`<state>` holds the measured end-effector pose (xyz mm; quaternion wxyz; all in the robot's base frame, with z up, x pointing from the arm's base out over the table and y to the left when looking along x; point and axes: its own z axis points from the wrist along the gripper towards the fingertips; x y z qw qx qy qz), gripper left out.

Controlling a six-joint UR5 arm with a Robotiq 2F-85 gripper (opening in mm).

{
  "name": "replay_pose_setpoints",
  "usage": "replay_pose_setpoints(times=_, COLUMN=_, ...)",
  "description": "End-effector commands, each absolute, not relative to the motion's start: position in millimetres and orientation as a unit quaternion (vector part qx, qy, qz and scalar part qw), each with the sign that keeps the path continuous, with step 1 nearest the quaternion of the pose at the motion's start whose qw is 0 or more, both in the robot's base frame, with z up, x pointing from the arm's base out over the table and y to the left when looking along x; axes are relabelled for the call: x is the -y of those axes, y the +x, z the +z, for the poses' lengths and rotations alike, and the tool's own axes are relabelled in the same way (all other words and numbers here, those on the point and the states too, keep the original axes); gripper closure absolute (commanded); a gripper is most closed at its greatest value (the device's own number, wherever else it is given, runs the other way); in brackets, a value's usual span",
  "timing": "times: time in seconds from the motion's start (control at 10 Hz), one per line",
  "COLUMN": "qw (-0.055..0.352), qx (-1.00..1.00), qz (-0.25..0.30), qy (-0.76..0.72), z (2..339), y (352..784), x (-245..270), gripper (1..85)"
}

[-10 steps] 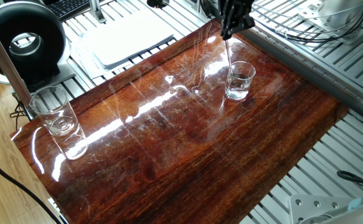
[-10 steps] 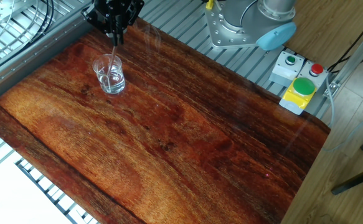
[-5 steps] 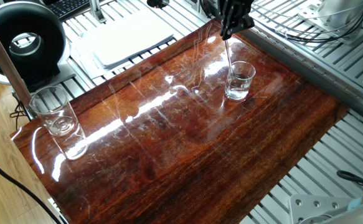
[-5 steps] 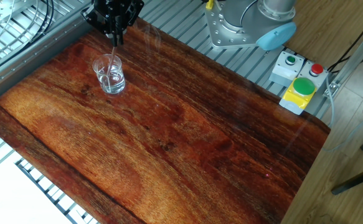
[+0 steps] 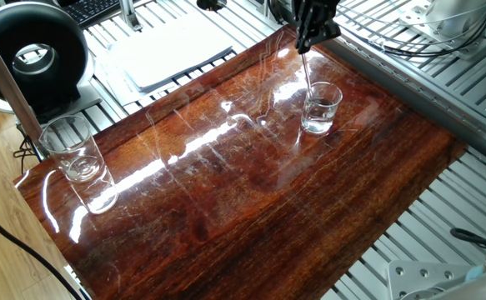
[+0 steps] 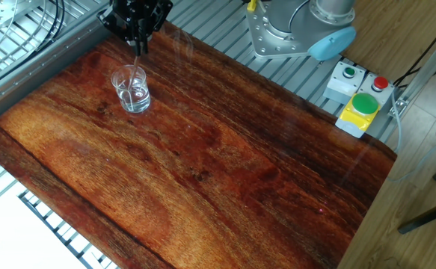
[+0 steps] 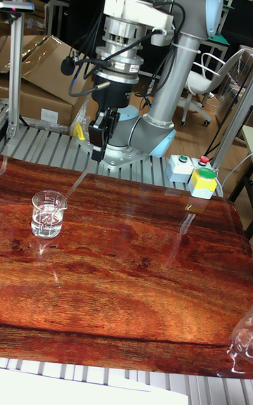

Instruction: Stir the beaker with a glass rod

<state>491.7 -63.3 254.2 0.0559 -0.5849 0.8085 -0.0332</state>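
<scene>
Glossy reddish wood [image 5: 251,192] fills most of each frame, laid over a slatted metal bench [image 6: 23,67]. We see the beaker [image 5: 321,108] standing upright on the wood in the upper right of one fixed view, and in the upper left of the other fixed view [image 6: 131,90]; in the tall fixed view it sits at the left edge, about mid-height [image 7: 48,214]. A little clear liquid lies in its bottom.

We can trace the glass rod [image 5: 307,73] as a thin pale line running down from the black fingers into the beaker's mouth, its lower end inside the glass; whether it touches the base we cannot tell. In the tall fixed view the rod [image 7: 79,181] slants down and left from the tool toward the beaker.

The gripper [image 5: 308,42] hangs just above the beaker, clamped on the rod's upper end.

Farther out, we find a taller tumbler [image 5: 72,150] at the left of one fixed view, well apart from the beaker. A box with a green button [image 6: 364,104] sits at the right of the other fixed view, beside the arm's base [image 6: 292,30].
</scene>
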Motion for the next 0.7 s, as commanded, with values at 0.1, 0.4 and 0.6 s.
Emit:
replay_pose_setpoints(times=0.1, qw=0.057, qx=-0.812, qz=-0.027, qy=-0.581, z=254.7, y=492.5, x=59.8, gripper=77.7)
replay_pose_setpoints(times=0.4, qw=0.053, qx=-0.811, qz=-0.026, qy=-0.582, z=256.3, y=494.3, x=56.8, gripper=73.0)
replay_pose_setpoints(times=0.6, qw=0.053, qx=-0.81, qz=-0.025, qy=-0.583, z=256.1, y=493.8, x=56.7, gripper=71.0)
